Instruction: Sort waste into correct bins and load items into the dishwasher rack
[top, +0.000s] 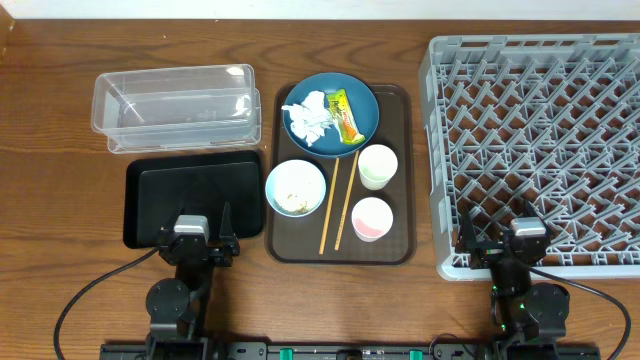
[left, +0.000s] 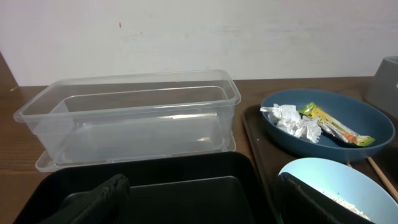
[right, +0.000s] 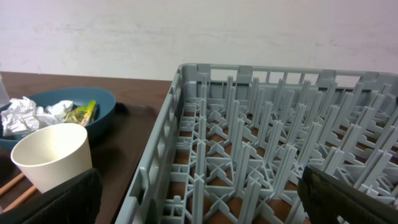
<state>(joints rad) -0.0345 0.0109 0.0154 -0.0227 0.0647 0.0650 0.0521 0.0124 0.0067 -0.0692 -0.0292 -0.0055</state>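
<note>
Overhead. Shows clear plastic box (top: 175, 105) upper left, black tray (top: 190, 200) below it, brown serving tray (top: 395, 130) centre, dishwasher rack (top: 540, 130) filling the right. Puts dark-blue plate (top: 366, 112) at the serving tray's top, carrying crumpled tissue (top: 308, 120) and yellow-green snack wrapper (top: 345, 116). Places light-blue bowl (top: 310, 175) mid-left with rice scraps (top: 295, 202) inside, pale green cup (top: 378, 166) and pink cup (top: 371, 218) to its right, chopsticks (top: 327, 205) between. Finds left gripper (top: 196, 226) bottom left over the black tray's near edge, right gripper (top: 500, 232) bottom right at the rack's near edge. Both spread wide, holding nothing.

Left wrist. Looks past parted left fingers (left: 102, 199) to box across centre, plate at right, bowl lower right.

Right wrist. Frames rack right, green cup lower left, plate behind; right fingers (right: 59, 199) far apart, empty.

Handling, by guess:
- Tissue: light, soft; pinch from top.
- Wrapper: thin, slick; take at one end.
- Scraps: loose; better tipped from the bowl.
- Cups: light; grip by the rim wall.
- Plate: rigid, likely slippery; take at the raised edge.
</note>
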